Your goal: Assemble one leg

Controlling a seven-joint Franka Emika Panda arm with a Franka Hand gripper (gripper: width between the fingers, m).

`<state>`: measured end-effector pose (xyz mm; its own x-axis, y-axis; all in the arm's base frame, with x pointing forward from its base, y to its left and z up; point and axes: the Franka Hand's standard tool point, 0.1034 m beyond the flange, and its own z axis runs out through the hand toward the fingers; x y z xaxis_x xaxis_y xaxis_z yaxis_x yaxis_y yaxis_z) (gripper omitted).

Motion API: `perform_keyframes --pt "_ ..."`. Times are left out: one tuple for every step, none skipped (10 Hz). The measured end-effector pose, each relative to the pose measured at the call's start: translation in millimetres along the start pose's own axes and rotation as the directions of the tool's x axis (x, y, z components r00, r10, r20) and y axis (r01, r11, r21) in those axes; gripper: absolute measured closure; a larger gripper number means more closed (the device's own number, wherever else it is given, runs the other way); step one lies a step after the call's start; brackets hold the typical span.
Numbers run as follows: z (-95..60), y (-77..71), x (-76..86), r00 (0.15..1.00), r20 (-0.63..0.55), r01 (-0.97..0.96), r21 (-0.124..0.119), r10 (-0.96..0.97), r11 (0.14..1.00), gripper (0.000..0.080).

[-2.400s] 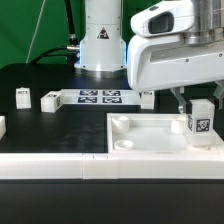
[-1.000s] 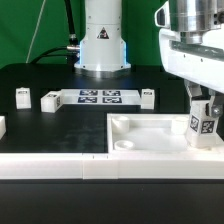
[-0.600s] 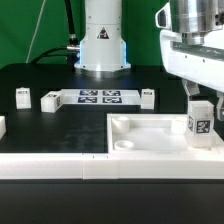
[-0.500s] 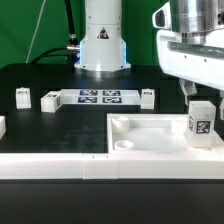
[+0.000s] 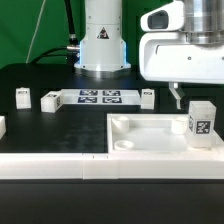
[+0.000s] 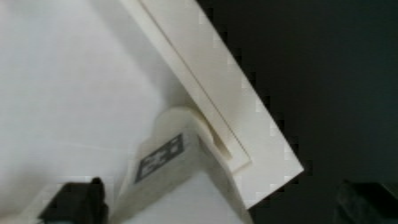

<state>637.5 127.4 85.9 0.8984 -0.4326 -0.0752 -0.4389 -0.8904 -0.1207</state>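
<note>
A leg [image 5: 200, 120], a small white block with a black-and-white tag on its front face, stands upright in the near corner of the large white recessed panel [image 5: 150, 140], on the exterior view's right. My gripper [image 5: 192, 94] hangs just above it, open and empty. One dark finger [image 5: 178, 95] shows beside the leg's top without touching it. In the wrist view the leg [image 6: 171, 160] lies below against the panel's raised rim [image 6: 214, 90]. Both fingertips [image 6: 75, 200] stand wide apart on either side.
Three more loose legs [image 5: 22, 96], [image 5: 50, 101], [image 5: 147, 97] stand on the black table beside the marker board [image 5: 100, 97]. The robot base [image 5: 103, 40] is behind them. A long white rail [image 5: 50, 165] runs along the front, and a small white part [image 5: 2, 127] sits at the exterior view's left edge.
My gripper has let go of the leg and opened, with the hand turned. The leg stays upright in the panel's corner.
</note>
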Motion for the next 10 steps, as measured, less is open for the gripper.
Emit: perform_keyframes --pt "0.2 1.6 1.0 0.995 -0.001 0.101 -0.002 -0.101 0.995 0.0150" --pt "0.6 3.7 2.1 0.978 -0.005 0.209 -0.011 -0.210 0.978 0.0150" --pt "2.0 6.0 2.5 0.945 -0.009 0.326 -0.030 -0.327 0.945 0.0150" --pt "4.9 7.2 2.7 0.911 -0.025 0.410 -0.052 -0.411 0.911 0.0150" --pt "8.5 7.7 0.8 0.888 -0.033 0.457 -0.066 -0.459 0.887 0.0150" --pt "7.8 8.8 1.9 0.860 -0.028 0.508 -0.067 -0.510 0.859 0.0150" --pt "8.0 8.9 2.0 0.864 -0.028 0.501 -0.066 -0.503 0.863 0.0150" --pt "8.0 8.8 1.9 0.863 -0.028 0.502 -0.066 -0.504 0.863 0.0273" --pt "8.1 8.8 1.9 0.863 -0.028 0.502 -0.066 -0.504 0.863 0.0412" --pt "8.1 8.8 1.8 0.863 -0.028 0.502 -0.066 -0.504 0.862 0.0412"
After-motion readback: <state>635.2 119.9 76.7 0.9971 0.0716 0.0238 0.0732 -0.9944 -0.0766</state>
